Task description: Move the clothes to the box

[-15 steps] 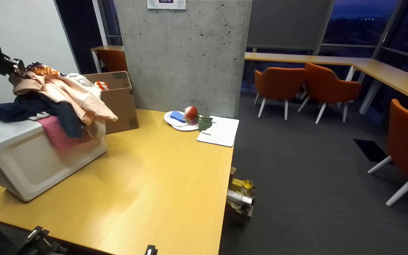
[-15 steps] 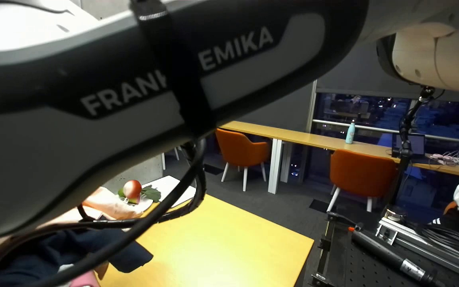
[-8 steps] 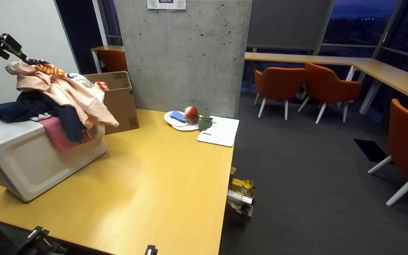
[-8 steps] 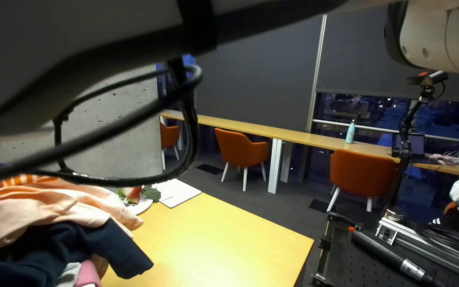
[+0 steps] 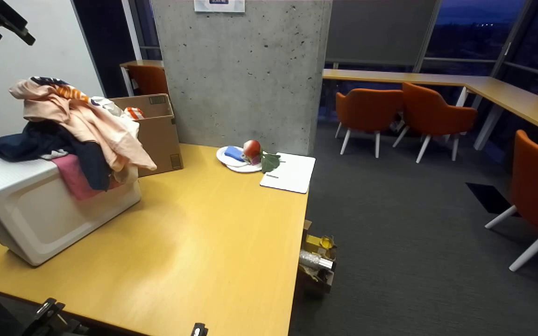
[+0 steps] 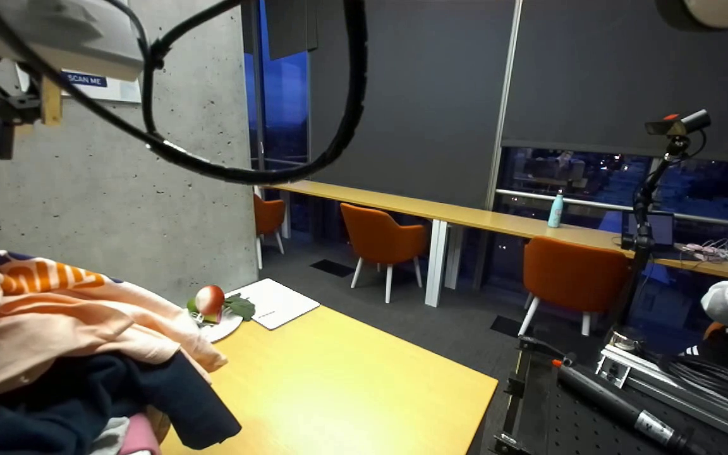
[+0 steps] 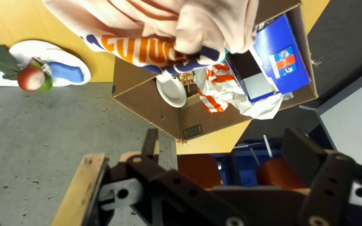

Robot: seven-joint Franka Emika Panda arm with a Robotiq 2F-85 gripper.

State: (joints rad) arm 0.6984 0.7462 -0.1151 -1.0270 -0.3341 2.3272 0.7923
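White box (image 5: 70,217): 1 | garments (image 5: 77,135) heaped atop: at least 4 | fingers (image 7: 302,153): 2, apart

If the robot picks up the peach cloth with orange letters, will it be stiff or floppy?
Probably floppy: the peach cloth lies in loose folds. It may tug the navy cloth along, since it rests partly on top. It likely won't roll, because it's crumpled.

The box (image 5: 63,212) is white, the clothes (image 5: 78,122) navy, pink and orange-printed peach.
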